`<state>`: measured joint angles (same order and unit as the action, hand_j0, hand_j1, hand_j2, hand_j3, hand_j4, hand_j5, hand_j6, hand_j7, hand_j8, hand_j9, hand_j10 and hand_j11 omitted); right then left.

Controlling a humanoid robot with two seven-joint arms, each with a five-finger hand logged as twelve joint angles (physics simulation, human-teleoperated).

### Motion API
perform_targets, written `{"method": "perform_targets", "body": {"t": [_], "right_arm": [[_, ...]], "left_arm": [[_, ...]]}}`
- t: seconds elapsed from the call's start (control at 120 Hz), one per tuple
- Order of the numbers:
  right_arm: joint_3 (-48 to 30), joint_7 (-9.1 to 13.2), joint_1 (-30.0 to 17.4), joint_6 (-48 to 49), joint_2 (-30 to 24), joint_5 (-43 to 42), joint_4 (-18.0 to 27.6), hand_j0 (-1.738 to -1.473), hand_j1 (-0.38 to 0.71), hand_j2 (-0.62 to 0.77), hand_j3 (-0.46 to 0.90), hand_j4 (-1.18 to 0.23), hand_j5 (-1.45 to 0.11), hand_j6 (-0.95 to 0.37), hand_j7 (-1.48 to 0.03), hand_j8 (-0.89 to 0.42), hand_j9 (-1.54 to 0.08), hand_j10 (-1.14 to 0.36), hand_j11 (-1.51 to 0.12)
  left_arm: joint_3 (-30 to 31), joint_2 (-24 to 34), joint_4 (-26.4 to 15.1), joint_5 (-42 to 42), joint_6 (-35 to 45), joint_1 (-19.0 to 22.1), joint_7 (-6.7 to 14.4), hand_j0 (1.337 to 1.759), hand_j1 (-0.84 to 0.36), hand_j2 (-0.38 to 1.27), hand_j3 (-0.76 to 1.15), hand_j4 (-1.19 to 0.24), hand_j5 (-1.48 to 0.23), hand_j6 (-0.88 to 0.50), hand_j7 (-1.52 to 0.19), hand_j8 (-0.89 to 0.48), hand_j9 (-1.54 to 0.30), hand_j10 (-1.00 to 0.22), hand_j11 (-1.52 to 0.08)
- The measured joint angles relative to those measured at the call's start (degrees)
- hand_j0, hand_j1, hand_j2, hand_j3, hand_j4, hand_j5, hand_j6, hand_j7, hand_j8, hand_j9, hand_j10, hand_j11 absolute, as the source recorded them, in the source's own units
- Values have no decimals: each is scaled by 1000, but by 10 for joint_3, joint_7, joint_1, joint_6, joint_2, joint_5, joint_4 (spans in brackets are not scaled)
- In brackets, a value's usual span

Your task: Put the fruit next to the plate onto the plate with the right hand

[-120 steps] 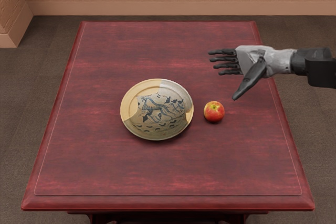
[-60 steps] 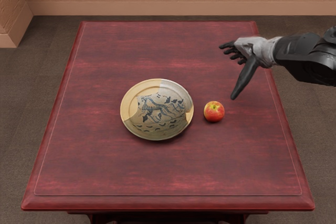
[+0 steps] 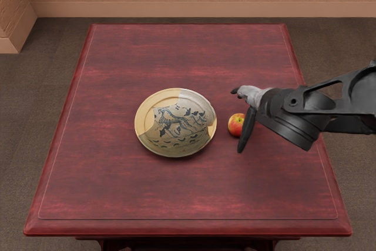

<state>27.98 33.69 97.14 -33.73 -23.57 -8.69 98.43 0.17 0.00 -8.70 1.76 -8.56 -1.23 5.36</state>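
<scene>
— Head view. How far along?

— Barely begun, judging by the layout. Apple [image 3: 234, 124] down on the table [image 3: 117, 186], just right of the plate [image 3: 142, 123], near its rim but apart from it. Nothing lying on the plate.

— And the right hand [image 3: 251, 97]?

— In from the right edge, low, hard beside the apple on the side away from the plate. Fingers [image 3: 244, 133] uncurled: one long dark digit pointing straight down along the apple's right flank, another tip poking out leftward above it. No closing round the fruit. Touching or not, impossible to tell. Remaining fingers hidden behind the bulky wrist.

— Left to do, then?

— Probably all of it: wrapping the fruit, lifting, carrying left over the rim, letting go in the dish.

— Room for that?

— Plenty. Short hop to the plate, with no obstacle between. Open tabletop all round, edges well apart from apple and plate alike, the right edge nearest, under the forearm. Worth watching for a nudge from that straight digit, likely to roll the apple against the rim. No sign of the left arm.
</scene>
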Motion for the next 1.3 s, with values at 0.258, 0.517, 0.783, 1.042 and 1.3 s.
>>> {"method": "perform_targets", "body": {"t": [0.258, 0.517, 0.783, 1.042, 1.3], "right_arm": [[9, 12, 0, -12, 36, 0, -18, -1658, -292, -9, 0, -48, -62, -49, -62, -48, -62, -48, -62], [18, 13, -8, -13, 44, 0, -58, -1658, -294, -9, 0, -47, -60, -47, -60, -47, -60, -47, -60], [18, 13, -45, -13, 82, 0, -114, -1658, -292, -9, 0, -48, -62, -49, -62, -49, -62, -48, -62], [18, 13, -63, -13, 95, -10, -131, -1658, -184, -27, 0, -139, -180, -139, -180, -139, -180, -139, -180], [19, 13, -67, -13, 91, -29, -133, -1658, -50, -49, 0, -250, -325, -251, -325, -250, -325, -250, -325]], "left_arm": [[0, 0, 0, 0, 0, 0, 0, 1658, 68, 47, 0, -234, -304, -234, -304, -234, -304, -234, -304], [0, 0, 0, 0, 0, 0, 0, 1658, 68, 47, 0, -234, -304, -234, -304, -234, -304, -234, -304], [0, 0, 0, 0, 0, 0, 0, 1658, 69, 47, 0, -234, -304, -234, -304, -234, -304, -234, -304], [0, 0, 0, 0, 0, 0, 0, 1658, 68, 47, 0, -234, -304, -234, -304, -234, -304, -234, -304], [0, 0, 0, 0, 0, 0, 0, 1658, 68, 47, 0, -234, -304, -234, -304, -234, -304, -234, -304]]}}
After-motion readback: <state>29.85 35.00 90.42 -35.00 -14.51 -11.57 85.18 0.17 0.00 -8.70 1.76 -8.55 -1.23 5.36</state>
